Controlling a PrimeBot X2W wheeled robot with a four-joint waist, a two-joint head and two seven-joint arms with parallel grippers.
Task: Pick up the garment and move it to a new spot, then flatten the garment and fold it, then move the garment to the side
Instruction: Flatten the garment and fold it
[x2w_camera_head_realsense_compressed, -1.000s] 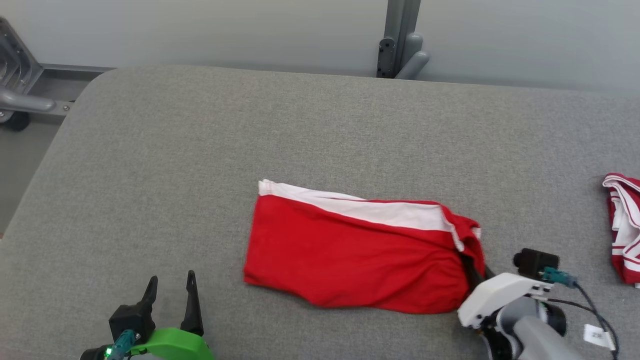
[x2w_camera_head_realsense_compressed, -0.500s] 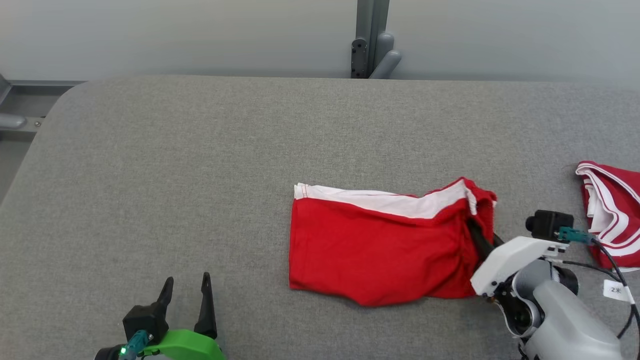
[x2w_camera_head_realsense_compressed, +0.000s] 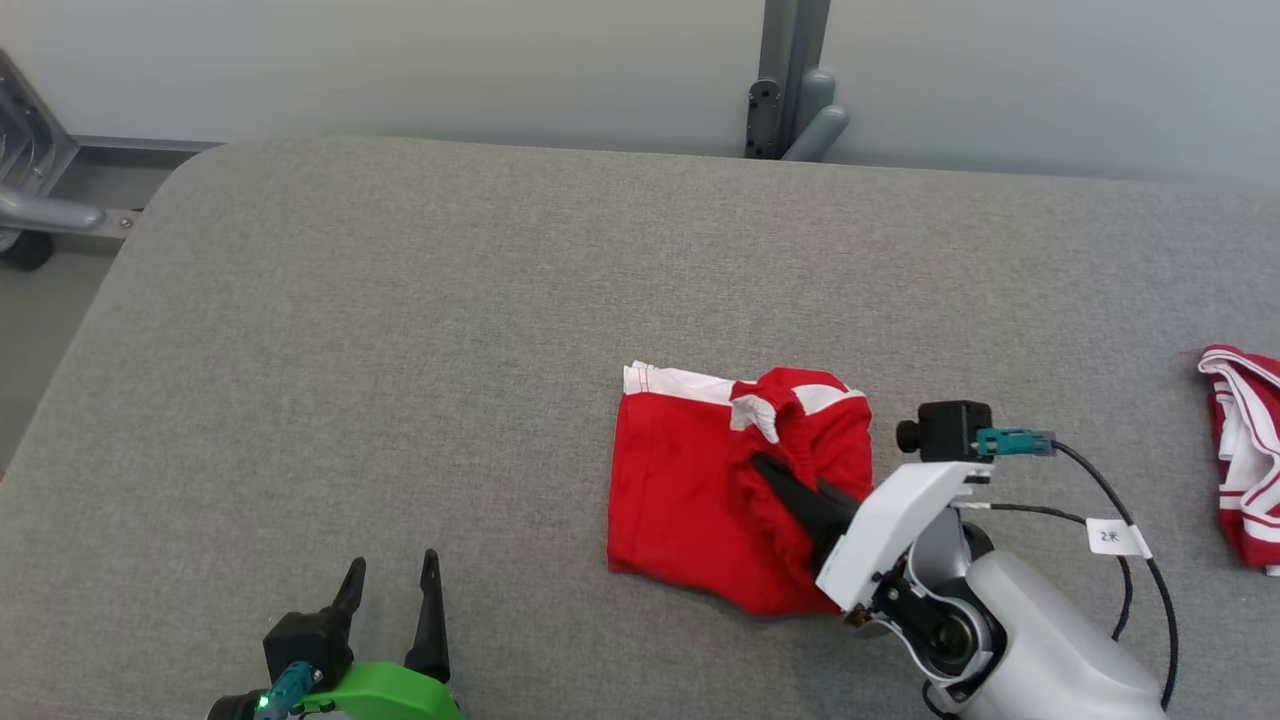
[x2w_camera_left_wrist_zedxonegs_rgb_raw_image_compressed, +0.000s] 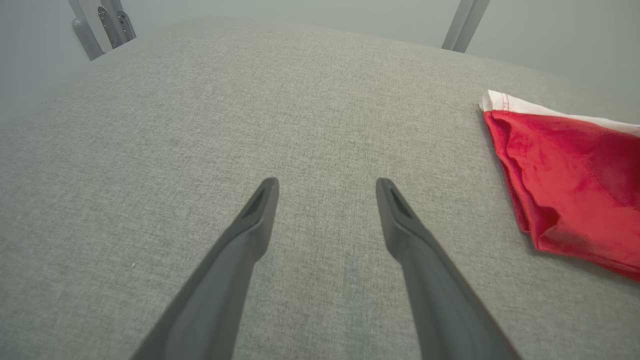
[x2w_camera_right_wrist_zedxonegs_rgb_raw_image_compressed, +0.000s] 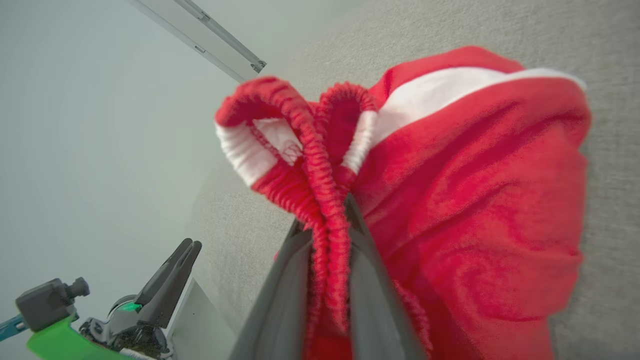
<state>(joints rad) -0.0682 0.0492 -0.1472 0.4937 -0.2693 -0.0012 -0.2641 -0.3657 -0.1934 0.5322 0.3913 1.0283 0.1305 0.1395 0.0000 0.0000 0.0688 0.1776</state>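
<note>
My right tool (x2w_camera_head_realsense_compressed: 772, 470) is clamped on the elastic waistband (x2w_camera_right_wrist_zedxonegs_rgb_raw_image_compressed: 320, 165) of the red shorts (x2w_camera_head_realsense_compressed: 675, 490), which drape from its tips onto the table (x2w_camera_head_realsense_compressed: 400, 330). My left tool (x2w_camera_head_realsense_compressed: 392, 575) stands open, well apart. The cloth is soft, light and saggy, so I should grip seams or hems.

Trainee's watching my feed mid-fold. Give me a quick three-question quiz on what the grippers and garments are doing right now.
1. True or false: the right gripper is shut on the elastic waistband of the red shorts.
2. The left gripper is: A) open, apart from the shorts; B) shut on the shorts; C) open, with a hem between its fingers.
3. Fill in: in the head view, a second red-and-white garment lies at the ____ edge of the grey table.
Key: 1 true; 2 A; 3 right.
</note>
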